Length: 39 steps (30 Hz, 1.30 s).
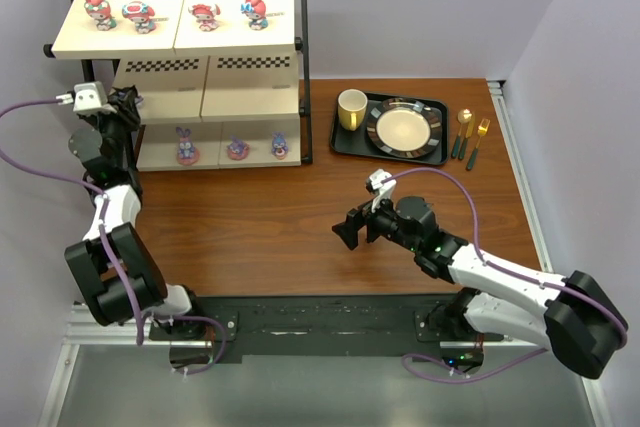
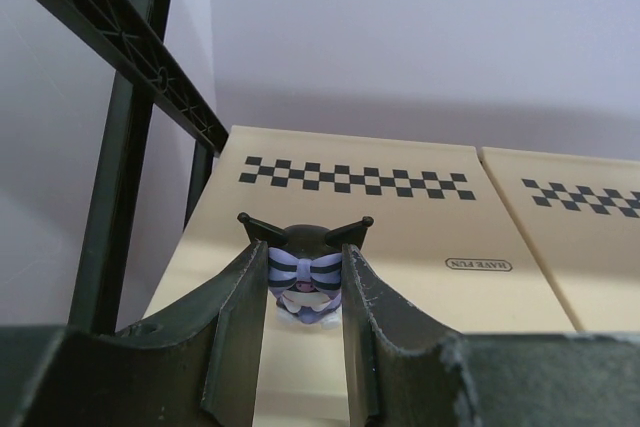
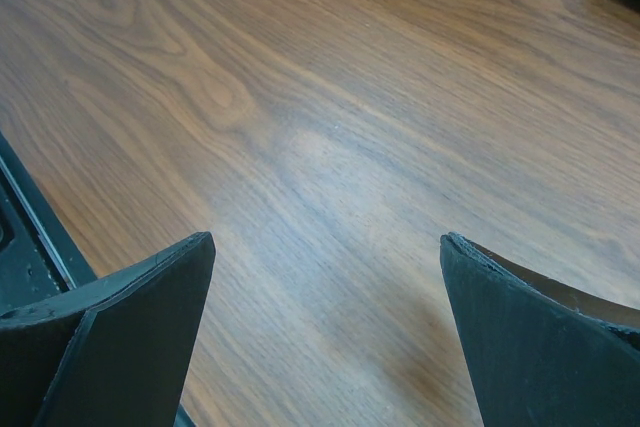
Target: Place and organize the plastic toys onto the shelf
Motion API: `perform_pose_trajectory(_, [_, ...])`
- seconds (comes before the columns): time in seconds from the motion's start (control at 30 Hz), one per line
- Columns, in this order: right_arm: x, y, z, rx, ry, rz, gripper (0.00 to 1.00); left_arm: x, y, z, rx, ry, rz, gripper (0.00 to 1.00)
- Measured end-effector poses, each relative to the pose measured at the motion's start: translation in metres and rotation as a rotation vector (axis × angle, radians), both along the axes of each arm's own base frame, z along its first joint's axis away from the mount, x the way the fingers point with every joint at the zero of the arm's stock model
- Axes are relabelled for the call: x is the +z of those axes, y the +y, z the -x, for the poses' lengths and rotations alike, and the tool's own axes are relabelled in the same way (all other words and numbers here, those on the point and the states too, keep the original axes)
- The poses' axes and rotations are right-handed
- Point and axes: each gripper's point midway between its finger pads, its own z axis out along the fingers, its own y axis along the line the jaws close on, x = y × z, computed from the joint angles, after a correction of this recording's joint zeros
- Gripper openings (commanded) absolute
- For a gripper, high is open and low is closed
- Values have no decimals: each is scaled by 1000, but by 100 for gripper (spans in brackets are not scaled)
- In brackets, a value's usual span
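L pincer [image 2: 305, 248] clamps horned navy toy [image 2: 305, 282]; smooth cream shelf [image 2: 400, 237] beneath.

The shelf [image 1: 302, 67] stands at the bench's [image 1: 260, 217] far left. A row of four toys [image 1: 139, 16] sits on its top board, and a row of three toys [image 1: 237, 149] on its bottom board. The left pincer [image 1: 128, 99] reaches in at the middle board's left end, with one toy [image 2: 303, 272] clamped between its fingers. Right of the shelf lies the tray [image 1: 352, 143], with the mug [image 1: 351, 108] at its left and the plate [image 1: 404, 128] at its right. The cutlery [image 1: 470, 137] lies just right of the tray. The right pincer [image 1: 350, 232] hangs spread over bare bench in front of the tray.
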Motion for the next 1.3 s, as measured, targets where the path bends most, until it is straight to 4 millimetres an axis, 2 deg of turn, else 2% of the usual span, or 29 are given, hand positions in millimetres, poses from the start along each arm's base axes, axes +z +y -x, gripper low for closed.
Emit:
perform_pose_trajectory(0.4, [-12,0,-1,3,21,30,99,-12,12,-14,-28,7,-9,0])
perform_pose_trajectory(0.57, [-15,1,-1,3,26,35,98,-13,14,-19,-33,12,-9,5])
perform_pose_trajectory(0.83, [-18,1,-2,2,32,41,99,-18,14,-21,-43,24,-17,19])
perform_pose_trajectory(0.97, [-18,1,-2,2,31,40,98,-18,13,-22,-48,27,-33,36])
perform_pose_trajectory(1.17, [-17,1,-2,2,29,38,98,-18,14,-22,-48,30,-36,52])
perform_pose_trajectory(1.3, [-17,2,-2,2,29,37,99,-25,14,-23,-49,51,-29,58])
